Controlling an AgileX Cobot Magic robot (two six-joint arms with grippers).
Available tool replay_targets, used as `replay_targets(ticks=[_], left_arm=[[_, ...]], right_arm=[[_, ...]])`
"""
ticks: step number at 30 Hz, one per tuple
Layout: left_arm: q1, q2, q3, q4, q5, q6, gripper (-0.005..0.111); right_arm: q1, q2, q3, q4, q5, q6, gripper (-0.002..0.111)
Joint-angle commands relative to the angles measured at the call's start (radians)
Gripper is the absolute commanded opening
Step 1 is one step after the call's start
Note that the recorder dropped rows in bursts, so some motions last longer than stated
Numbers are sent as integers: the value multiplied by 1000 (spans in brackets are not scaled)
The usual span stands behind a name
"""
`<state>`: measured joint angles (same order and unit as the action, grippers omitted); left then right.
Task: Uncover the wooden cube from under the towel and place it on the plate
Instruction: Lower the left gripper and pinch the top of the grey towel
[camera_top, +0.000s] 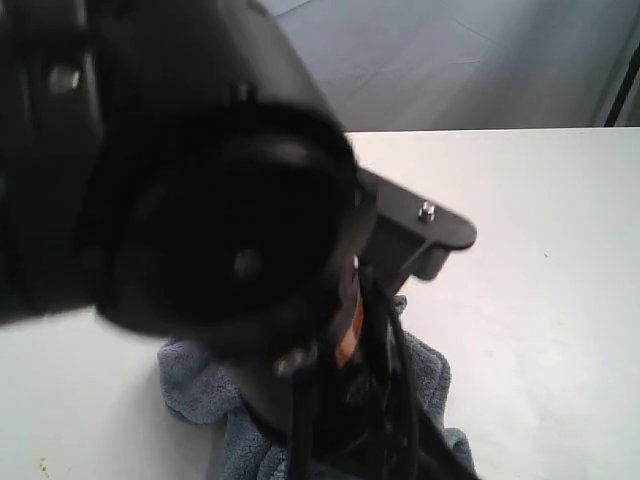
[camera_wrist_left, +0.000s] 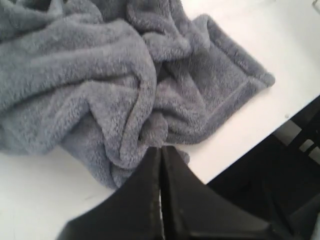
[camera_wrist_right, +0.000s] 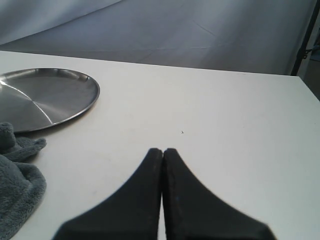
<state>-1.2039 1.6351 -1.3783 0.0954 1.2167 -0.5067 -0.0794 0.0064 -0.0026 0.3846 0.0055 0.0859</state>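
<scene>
The towel (camera_wrist_left: 115, 85) lies crumpled in thick blue-grey folds on the white table, near the table's edge. My left gripper (camera_wrist_left: 161, 149) is shut, its tips well above the towel's near fold with nothing between them. The plate (camera_wrist_right: 47, 97), round shiny steel, sits on the table beside a towel (camera_wrist_right: 15, 180) corner. My right gripper (camera_wrist_right: 162, 150) hovers shut above bare table, apart from the plate. The wooden cube is hidden. In the exterior view a dark arm blocks most of the scene; only part of the towel (camera_top: 195, 385) shows.
The white table (camera_wrist_right: 225, 120) stretches to a grey backdrop cloth (camera_wrist_right: 200, 35). The table edge (camera_wrist_left: 260, 145) drops off to dark floor close to the towel. A black arm link (camera_top: 415, 230) juts over the table in the exterior view.
</scene>
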Motion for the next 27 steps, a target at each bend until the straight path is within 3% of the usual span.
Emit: replay_targets(ticks=[1,10,17,21,27], left_arm=[[-63,-33,131,41,-6,-184,0],[-63,-36,398,16,-329,-351,0],[-63,-36,471,98,-323,-452,9],[-63,-36,494,119,-357,-512,25],[-63,-36,532,117,-475,-512,63]], right_arm=[[0,-6,3,5,12,4,3],[0,-6,3,5,12,4,3],[0,-6,3,5,12,4,3],[0,-6,3,5,12,4,3],[0,-6,3,5,12,4,3]])
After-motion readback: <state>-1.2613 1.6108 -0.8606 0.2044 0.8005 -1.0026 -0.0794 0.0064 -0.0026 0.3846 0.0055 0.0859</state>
